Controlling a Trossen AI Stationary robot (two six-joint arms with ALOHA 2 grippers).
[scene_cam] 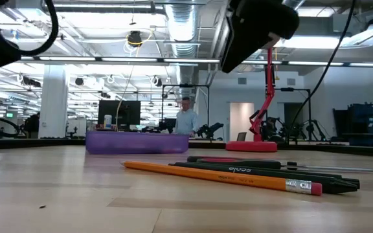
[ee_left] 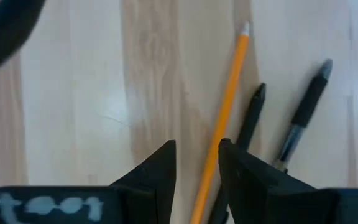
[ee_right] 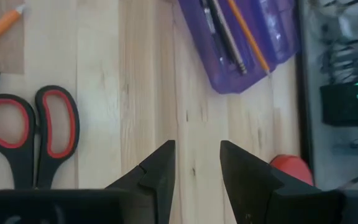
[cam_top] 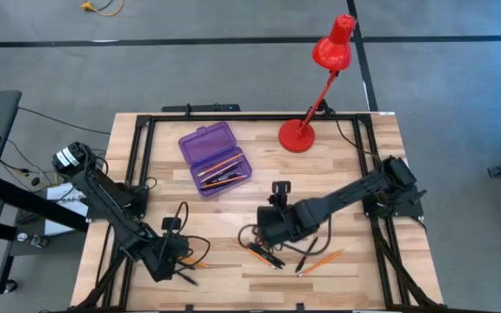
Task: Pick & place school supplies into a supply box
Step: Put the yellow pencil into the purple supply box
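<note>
Wooden bench (cam_top: 337, 165), black frame rails along its edges. Red desk lamp (cam_top: 320, 87) stands at the far side, base on the bench just beside the supply box (cam_top: 216, 159); in the low view its red arm and base show behind the loose supplies.

Supply box is a translucent purple pencil case, lid hinged flat open, far-left of centre. The tray half holds an orange pencil (ee_right: 248, 35) and dark pens lying lengthwise; the lid half looks bare.

Loose supplies lie at the near edge: red-handled scissors (ee_right: 28, 134) flat on the bench near the right gripper (ee_right: 196, 163), an orange pencil (cam_top: 320, 262) and black pens (cam_top: 266, 255) just beside them. In the low view a pencil (scene_cam: 222, 177) with pink eraser lies across the front, black pens right behind it.

Right gripper hangs above bare wood between scissors and box, fingers spread, nothing between them.

Left gripper (ee_left: 196, 163) is low at the near-left corner, fingers parted above an orange pencil (ee_left: 225, 118); no contact yet. Black pens (ee_left: 303, 115) lie just beside it.

A person is visible far back in the room.
</note>
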